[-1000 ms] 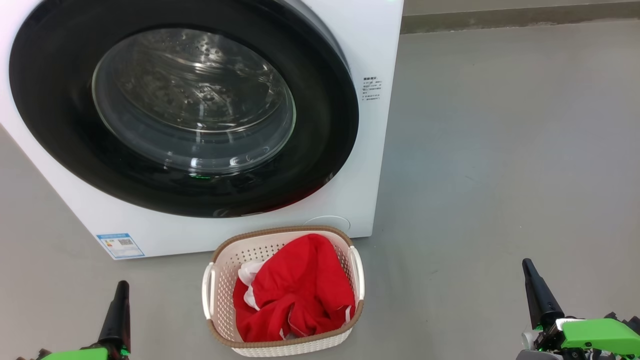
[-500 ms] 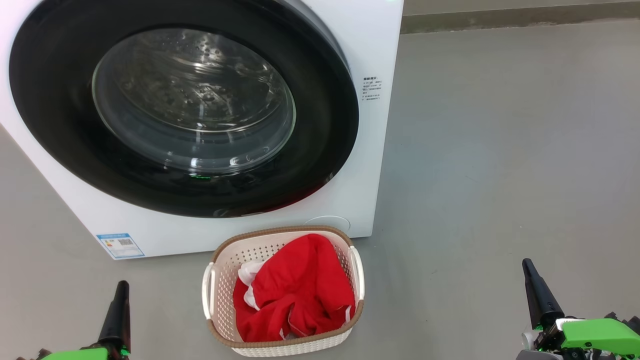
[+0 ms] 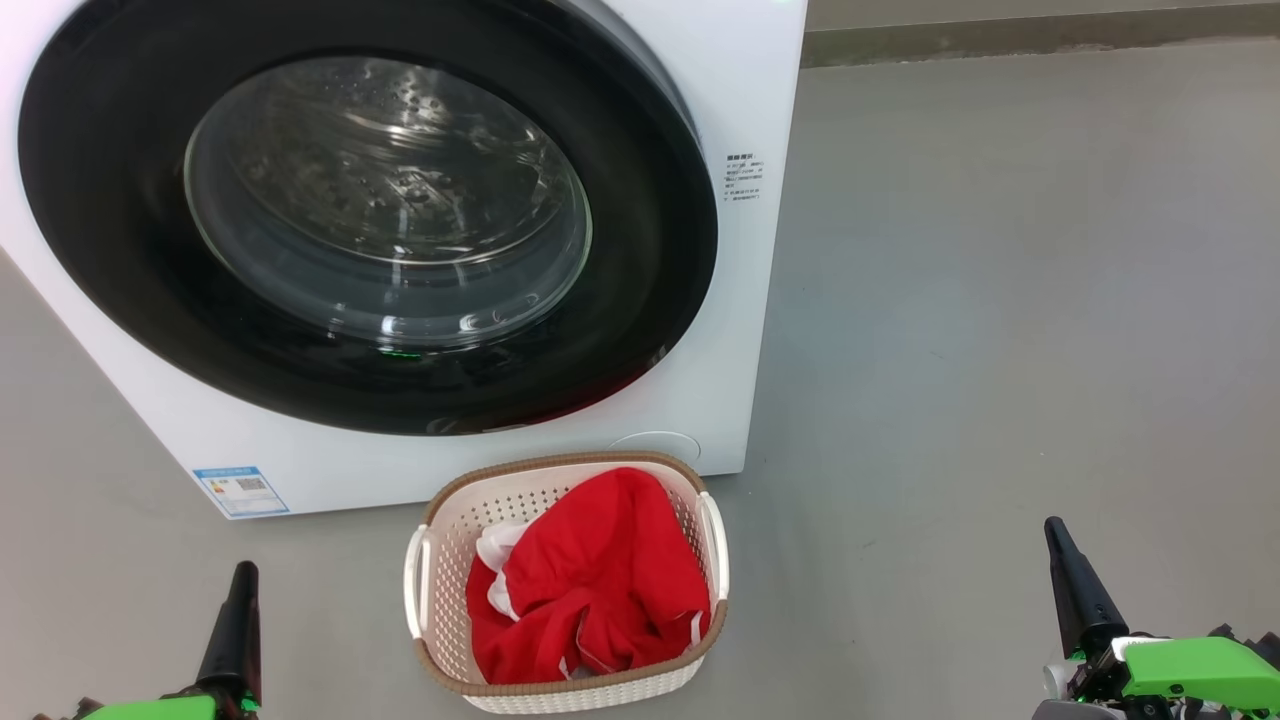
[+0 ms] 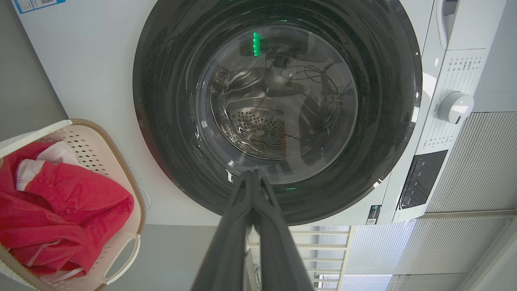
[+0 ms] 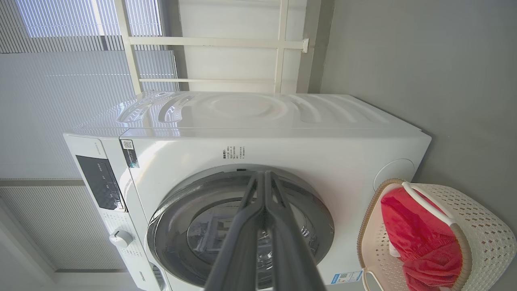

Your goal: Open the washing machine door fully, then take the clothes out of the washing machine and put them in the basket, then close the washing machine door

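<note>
Two grippers sit nearest in the head view, the left gripper [image 3: 241, 578] at the lower left and the right gripper [image 3: 1054, 532] at the lower right. Each has its long dark fingers pressed together into a single point, holding nothing, and hangs over the grey floor [image 3: 1000, 300] well apart from everything else. Between them and a little farther out, the basket [image 3: 560, 462] stands on the floor. The clothes [image 3: 600, 580] are heaped inside it, bright red with a fold of white at the left edge; any lettering on them is hidden in the folds. Just behind the basket rises the washing machine [image 3: 745, 90]. At its lower left front corner is a small blue label [image 3: 241, 490] carrying a square code and coloured bars, the print too small to read. The washing machine door [image 3: 650, 250] lies closed, flush against the front, and the perforated steel drum shows through its clear glass centre. Right of the door are a few lines of tiny black print [image 3: 745, 178] that cannot be read. The left wrist view takes in the control dial [image 4: 455, 107] and a dark display panel [image 4: 422, 178]. The right wrist view shows a sticker with a QR code [image 5: 130, 151] near the top front corner.
</note>
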Controlling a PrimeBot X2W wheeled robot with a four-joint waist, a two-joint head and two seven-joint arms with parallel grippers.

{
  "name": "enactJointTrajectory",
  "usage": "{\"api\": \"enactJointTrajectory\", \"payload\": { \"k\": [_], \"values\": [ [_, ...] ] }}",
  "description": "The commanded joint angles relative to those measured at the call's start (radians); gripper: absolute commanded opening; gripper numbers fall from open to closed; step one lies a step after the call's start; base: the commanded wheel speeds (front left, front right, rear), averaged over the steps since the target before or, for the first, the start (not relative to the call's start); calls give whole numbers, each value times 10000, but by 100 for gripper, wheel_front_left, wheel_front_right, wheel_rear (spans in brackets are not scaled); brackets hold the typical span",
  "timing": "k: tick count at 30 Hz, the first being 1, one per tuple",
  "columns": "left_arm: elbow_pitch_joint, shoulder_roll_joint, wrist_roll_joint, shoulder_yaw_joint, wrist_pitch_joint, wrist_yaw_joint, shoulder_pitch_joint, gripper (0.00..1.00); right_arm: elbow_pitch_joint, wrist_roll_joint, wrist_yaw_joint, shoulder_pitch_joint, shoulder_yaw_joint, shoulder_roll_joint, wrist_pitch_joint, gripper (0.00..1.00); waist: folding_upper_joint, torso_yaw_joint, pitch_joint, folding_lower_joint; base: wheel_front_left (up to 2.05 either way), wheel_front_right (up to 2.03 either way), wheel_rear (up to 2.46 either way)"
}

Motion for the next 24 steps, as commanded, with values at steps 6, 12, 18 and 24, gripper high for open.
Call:
{"api": "enactJointTrajectory", "payload": {
  "k": [6, 12, 18, 24],
  "values": [
    [-198, 152, -33, 335, 35, -33, -403, 0, -303, 38, 16, -409, 227, -33, 76, 0, -1, 0, 0, 0, 0, 0, 0],
    [-198, 152, -33, 335, 35, -33, -403, 0, -303, 38, 16, -409, 227, -33, 76, 0, -1, 0, 0, 0, 0, 0, 0],
    [-198, 152, -34, 334, 35, -33, -403, 0, -303, 38, 16, -409, 227, -33, 76, 0, -1, 0, 0, 0, 0, 0, 0],
    [-198, 152, -34, 334, 34, -33, -403, 0, -303, 38, 16, -409, 227, -33, 76, 0, -1, 0, 0, 0, 0, 0, 0]
  ]
}}
